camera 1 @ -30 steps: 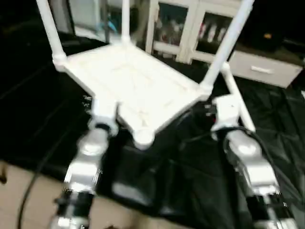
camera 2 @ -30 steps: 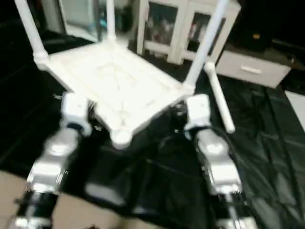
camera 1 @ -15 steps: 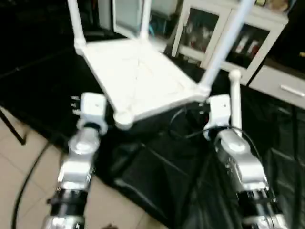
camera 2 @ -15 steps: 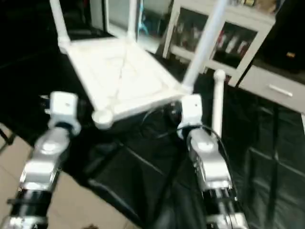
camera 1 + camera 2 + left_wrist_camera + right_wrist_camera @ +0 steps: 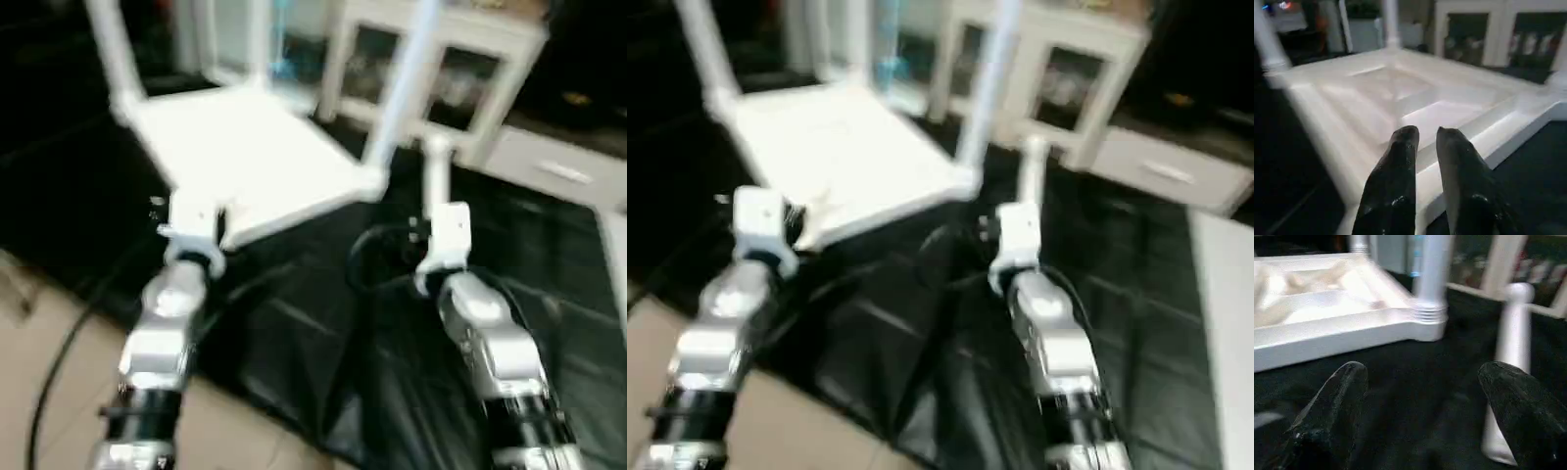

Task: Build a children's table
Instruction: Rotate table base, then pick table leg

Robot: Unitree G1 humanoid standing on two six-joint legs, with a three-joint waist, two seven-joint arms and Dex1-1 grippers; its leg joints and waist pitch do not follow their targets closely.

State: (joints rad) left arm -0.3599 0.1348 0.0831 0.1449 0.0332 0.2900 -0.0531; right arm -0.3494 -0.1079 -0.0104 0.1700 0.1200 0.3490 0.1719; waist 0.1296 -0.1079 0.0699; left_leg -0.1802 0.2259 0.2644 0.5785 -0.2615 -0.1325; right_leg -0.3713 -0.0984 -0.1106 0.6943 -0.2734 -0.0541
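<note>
Three legs stand upright from the inverted top; a fourth lies flat — left fingers near-closed, right fingers apart.

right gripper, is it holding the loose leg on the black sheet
No, the right gripper stands wide open, and the loose leg lies beyond its fingers.

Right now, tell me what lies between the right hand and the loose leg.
Only bare black sheet: in the right wrist view, the open right hand faces the loose leg lying ahead, nothing between.
</note>
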